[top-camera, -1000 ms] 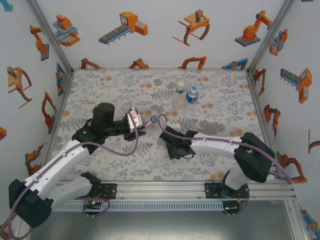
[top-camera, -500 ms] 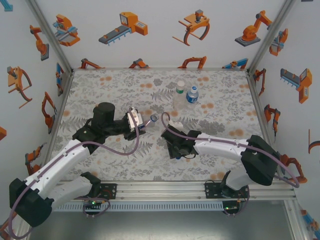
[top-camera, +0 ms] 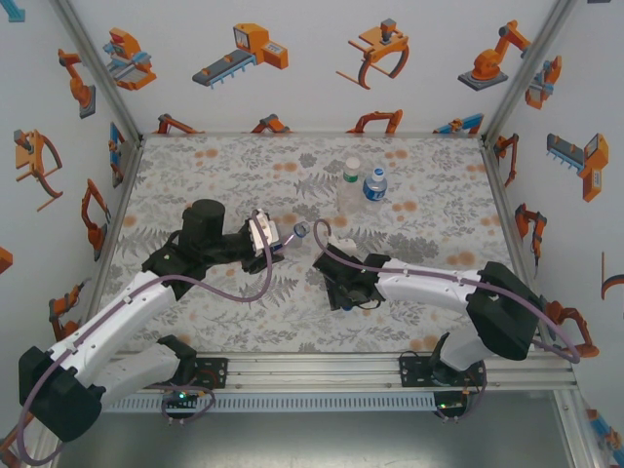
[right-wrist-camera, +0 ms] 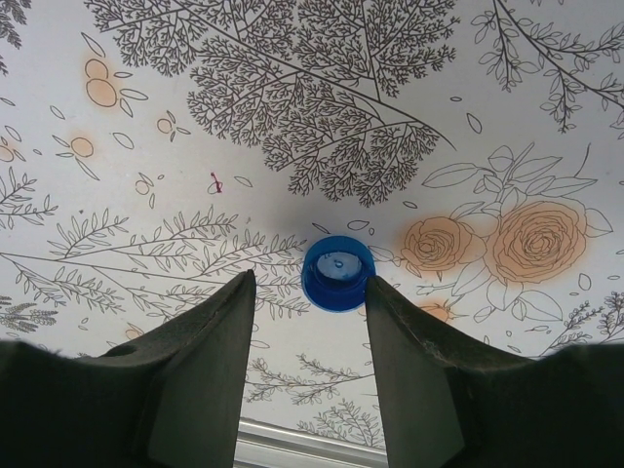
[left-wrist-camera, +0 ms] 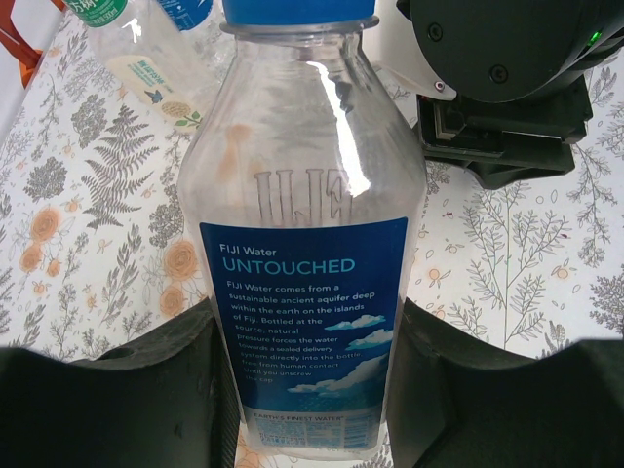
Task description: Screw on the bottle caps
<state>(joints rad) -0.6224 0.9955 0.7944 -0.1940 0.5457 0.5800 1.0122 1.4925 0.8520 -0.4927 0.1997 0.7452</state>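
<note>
Left wrist: the left gripper (left-wrist-camera: pixel 310 327) clamps the blue-labelled bottle (left-wrist-camera: pixel 302 195) between its fingers. The right gripper (right-wrist-camera: pixel 309 283) stands spread, the blue cap (right-wrist-camera: pixel 338 273) lying between its fingertips.

Fiji bottle (left-wrist-camera: pixel 310 244): mouth cut by top edge, base just inside bottom edge. Behind it, wider bottle (left-wrist-camera: pixel 148 60) and slim bottle (left-wrist-camera: pixel 185 10): tops cropped.

Overhead view, two close wrist views

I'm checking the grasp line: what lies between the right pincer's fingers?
A blue bottle cap sits between the fingers of the open right pincer, over the tablecloth; the right wrist view shows it.
</note>
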